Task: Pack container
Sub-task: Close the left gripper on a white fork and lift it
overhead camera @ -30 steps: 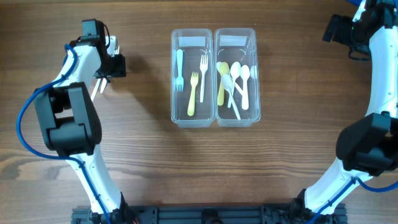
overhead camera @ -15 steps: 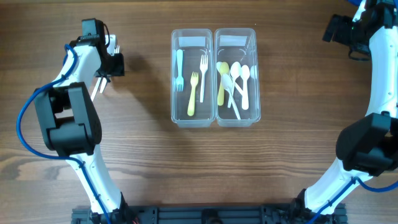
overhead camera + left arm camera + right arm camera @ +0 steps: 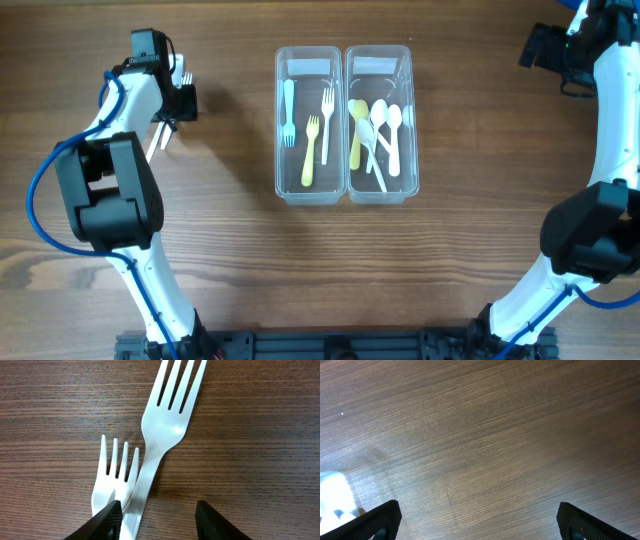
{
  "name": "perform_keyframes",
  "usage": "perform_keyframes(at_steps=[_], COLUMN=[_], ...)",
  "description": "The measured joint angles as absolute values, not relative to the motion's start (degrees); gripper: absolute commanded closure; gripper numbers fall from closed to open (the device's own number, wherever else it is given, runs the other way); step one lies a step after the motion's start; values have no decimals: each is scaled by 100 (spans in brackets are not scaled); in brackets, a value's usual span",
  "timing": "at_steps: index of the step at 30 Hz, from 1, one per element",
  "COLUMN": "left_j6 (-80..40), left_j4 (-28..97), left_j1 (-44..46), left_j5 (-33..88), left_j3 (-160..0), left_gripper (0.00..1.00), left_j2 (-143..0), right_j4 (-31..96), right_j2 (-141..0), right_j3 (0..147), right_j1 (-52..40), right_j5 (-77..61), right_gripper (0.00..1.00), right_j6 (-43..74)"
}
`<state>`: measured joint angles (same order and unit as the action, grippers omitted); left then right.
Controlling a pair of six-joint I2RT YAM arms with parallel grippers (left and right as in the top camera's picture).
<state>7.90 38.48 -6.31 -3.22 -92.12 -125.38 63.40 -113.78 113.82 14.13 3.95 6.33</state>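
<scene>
Two clear containers stand side by side mid-table. The left container (image 3: pixel 279 120) holds a blue fork (image 3: pixel 289 112), a white fork (image 3: pixel 326 122) and a yellow-green fork (image 3: pixel 310 150). The right container (image 3: pixel 411 120) holds a yellow spoon (image 3: pixel 357 130) and white spoons (image 3: pixel 393 135). At the far left, two white forks (image 3: pixel 184 75) lie on the wood: a large fork (image 3: pixel 165 425) and a small fork (image 3: pixel 116 477), overlapping. My left gripper (image 3: pixel 159 510) hovers open over their handles, with the left finger (image 3: pixel 102 522) above the small fork. My right gripper (image 3: pixel 477 520) is wide open over bare wood.
The right arm (image 3: pixel 540 45) is at the far right back corner. A blurred pale shape (image 3: pixel 335 492) shows at the left edge of the right wrist view. Both arm bases stand at the front edge of the table.
The left gripper has edged slightly forward above the white forks. The right arm and the containers have not moved.
</scene>
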Motion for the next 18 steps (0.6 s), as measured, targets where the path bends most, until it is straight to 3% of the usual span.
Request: perform_keyframes(at_steps=[18], left_j6=[790], left_j4=[4051], left_j1=[-261], left_j5=[-331], left_j3=[-9341], left_gripper=[45], left_j2=[-12733], right_j4=[6340], right_j2=[-11378], right_j3=[11382], right_j1=[1413], right_j5=[395], right_gripper=[0], right_j6=[633])
